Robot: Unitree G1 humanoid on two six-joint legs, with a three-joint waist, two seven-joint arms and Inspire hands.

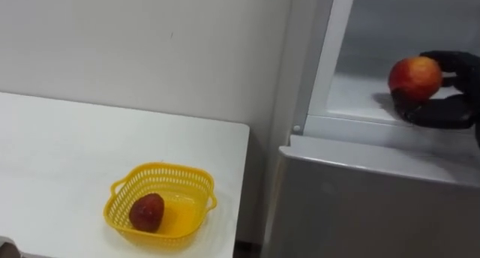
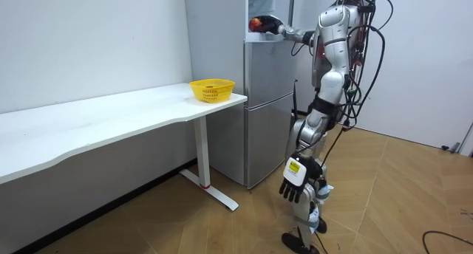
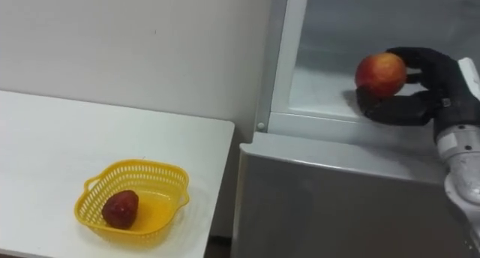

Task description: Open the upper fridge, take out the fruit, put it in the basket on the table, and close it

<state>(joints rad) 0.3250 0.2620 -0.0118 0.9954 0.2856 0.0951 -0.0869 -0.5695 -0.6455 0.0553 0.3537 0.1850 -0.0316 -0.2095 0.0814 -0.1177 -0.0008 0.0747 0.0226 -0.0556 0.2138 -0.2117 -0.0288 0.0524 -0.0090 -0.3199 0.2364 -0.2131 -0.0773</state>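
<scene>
So right now my right hand point(image 3: 433, 89) is up inside the upper fridge compartment point(image 3: 322, 89), and it's got a red-and-yellow apple point(image 3: 381, 73) in it: fingers curled round the back and top, thumb tucked in underneath, so a proper grasp. The apple sits near the front edge of the compartment, toward its left side from where I'm looking, just above the pale shelf. I honestly can't tell if it's touching the shelf or a bit clear of it. Below that is the grey lower fridge door point(image 3: 337, 202), closed. Off to my left is the white table point(image 3: 52, 138), pushed up just beside the fridge, and near its right-hand corner is a yellow plastic basket point(image 3: 142, 166) with one dark red fruit point(image 3: 120, 209) lying in its left part. From the room view, I'm standing upright right in front of the fridge point(image 2: 266, 106) with my right arm stretched out at shoulder height into the top section. My left hand point(image 2: 295, 182) hangs down by my leg, fingers loose, holding nothing.
</scene>
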